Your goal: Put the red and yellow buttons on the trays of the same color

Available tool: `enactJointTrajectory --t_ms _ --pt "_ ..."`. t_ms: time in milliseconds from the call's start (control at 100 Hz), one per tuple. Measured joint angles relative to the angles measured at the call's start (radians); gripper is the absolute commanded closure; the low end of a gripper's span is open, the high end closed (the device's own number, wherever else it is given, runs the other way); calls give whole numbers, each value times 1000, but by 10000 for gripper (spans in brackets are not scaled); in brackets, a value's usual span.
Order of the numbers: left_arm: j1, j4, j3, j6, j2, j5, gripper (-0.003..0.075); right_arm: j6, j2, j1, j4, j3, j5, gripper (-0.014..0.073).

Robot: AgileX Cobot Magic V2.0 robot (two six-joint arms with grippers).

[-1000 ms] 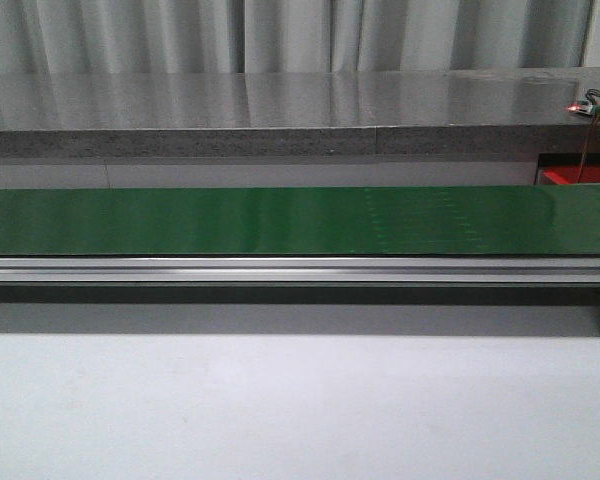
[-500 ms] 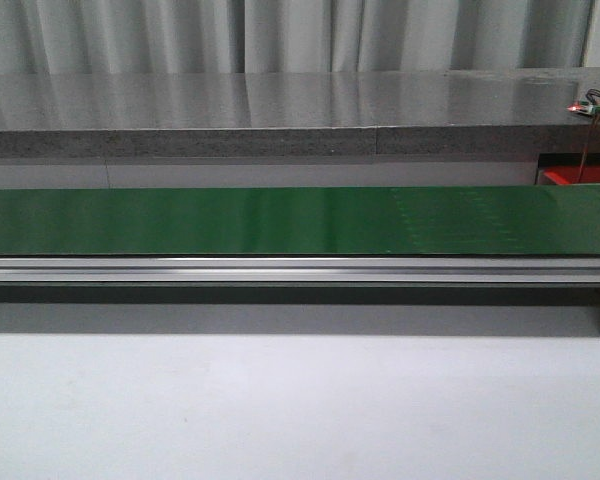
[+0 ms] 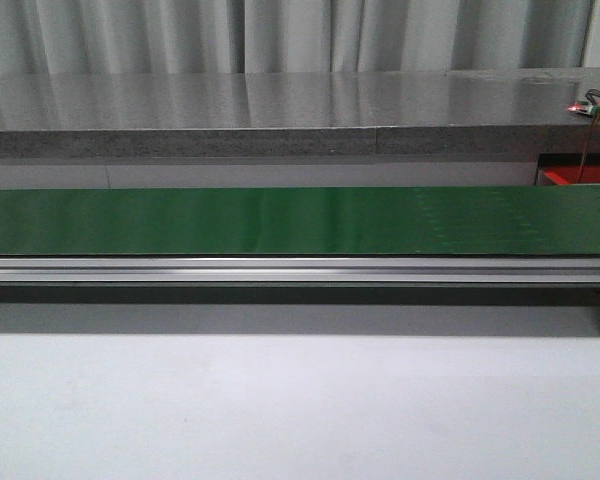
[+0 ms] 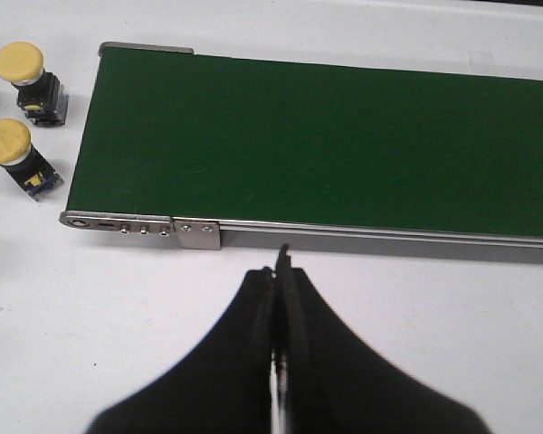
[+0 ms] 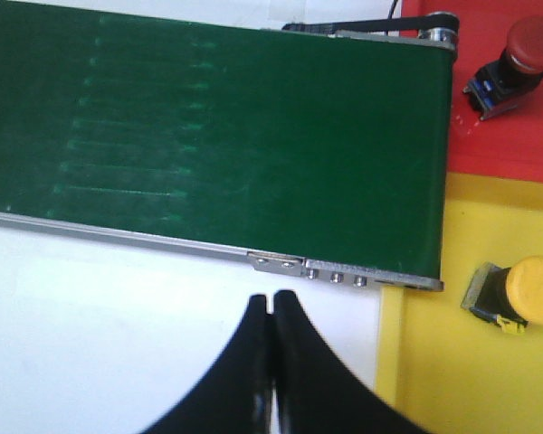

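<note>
Two yellow buttons (image 4: 25, 74) (image 4: 14, 155) lie on the white table off the end of the green conveyor belt (image 4: 326, 140) in the left wrist view. My left gripper (image 4: 279, 271) is shut and empty, over the table just short of the belt's rail. In the right wrist view a red button (image 5: 518, 56) rests on the red tray (image 5: 507, 136) and a yellow button (image 5: 523, 295) on the yellow tray (image 5: 462, 380), both past the belt's other end. My right gripper (image 5: 271, 303) is shut and empty, near the rail.
The front view shows the belt (image 3: 300, 220) bare, its aluminium rail (image 3: 300, 268), a grey stone ledge (image 3: 280, 110) behind, and a sliver of red tray (image 3: 570, 176) at the far right. White table (image 3: 300, 410) lies in front.
Faint marks on the belt surface have drifted to the right in the front view. Neither arm shows in that view.
</note>
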Motion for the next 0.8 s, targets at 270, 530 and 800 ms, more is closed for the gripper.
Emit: enactJointTrajectory --t_ms 270,530,800 --pt "0 0 0 0 0 0 739 0 -26 0 0 10 0 666" --pt "0 0 0 0 0 0 739 0 -26 0 0 10 0 666" --pt "0 0 0 0 0 0 739 -2 -26 0 0 10 0 666"
